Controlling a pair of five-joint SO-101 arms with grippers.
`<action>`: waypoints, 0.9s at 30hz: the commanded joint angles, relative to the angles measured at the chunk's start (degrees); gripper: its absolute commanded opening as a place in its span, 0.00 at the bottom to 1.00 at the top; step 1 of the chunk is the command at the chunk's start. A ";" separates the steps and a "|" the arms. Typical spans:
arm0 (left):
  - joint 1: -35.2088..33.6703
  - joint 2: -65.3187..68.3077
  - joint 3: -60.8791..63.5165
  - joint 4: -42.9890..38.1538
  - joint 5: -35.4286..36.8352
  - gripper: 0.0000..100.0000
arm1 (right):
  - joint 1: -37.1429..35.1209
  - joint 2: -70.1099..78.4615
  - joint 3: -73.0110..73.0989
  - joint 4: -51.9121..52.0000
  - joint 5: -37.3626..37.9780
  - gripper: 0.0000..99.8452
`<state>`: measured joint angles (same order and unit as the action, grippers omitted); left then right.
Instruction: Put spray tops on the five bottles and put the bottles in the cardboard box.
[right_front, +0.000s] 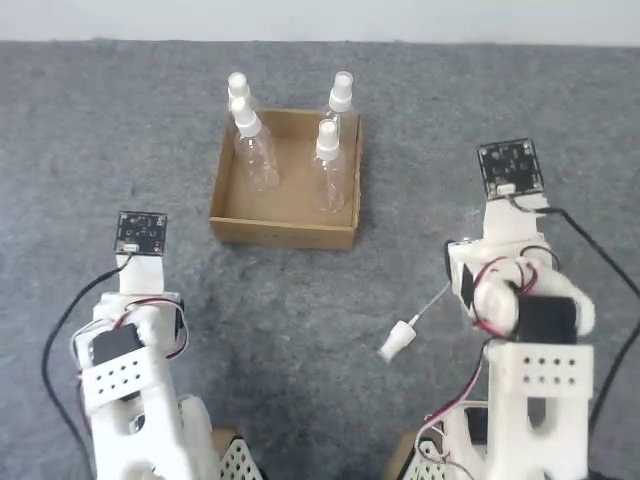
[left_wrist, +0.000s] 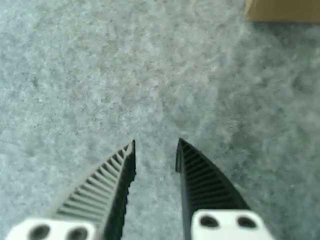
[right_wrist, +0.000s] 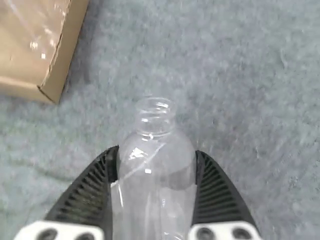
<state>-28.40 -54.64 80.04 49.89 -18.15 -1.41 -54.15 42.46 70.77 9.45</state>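
One cardboard box (right_front: 285, 235) holds four capped bottles (right_front: 255, 155), upright. Fifth bottle (right_wrist: 154, 130), uncapped, is clamped in right gripper (right_wrist: 156, 151) off box's front right corner, open neck pointing away from gripper. Left gripper (left_wrist: 155, 146) is empty, jaws apart, off box's front left corner. Spray top (right_front: 398, 340) lies flat in front of box, tube angled toward right arm, which is nearer.

We find the worktop (right_front: 300, 300) bare near the cardboard box (right_front: 283, 235), save a spray top (right_front: 397, 340) lying right; four bottles (right_front: 256, 155) flank the box's open middle.
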 joint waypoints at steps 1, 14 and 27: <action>-0.09 -1.76 -0.48 -1.14 0.09 0.12 | 0.75 -7.25 5.80 -8.13 -0.97 0.02; -0.18 -1.76 -0.57 -1.05 -4.04 0.12 | 7.43 -29.32 26.73 -20.35 -5.36 0.02; 15.56 -1.76 -7.52 -0.35 -4.22 0.20 | 13.67 -43.12 34.37 -21.41 -5.80 0.02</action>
<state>-19.52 -54.64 77.49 49.89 -22.11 9.05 -93.63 76.75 50.99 4.26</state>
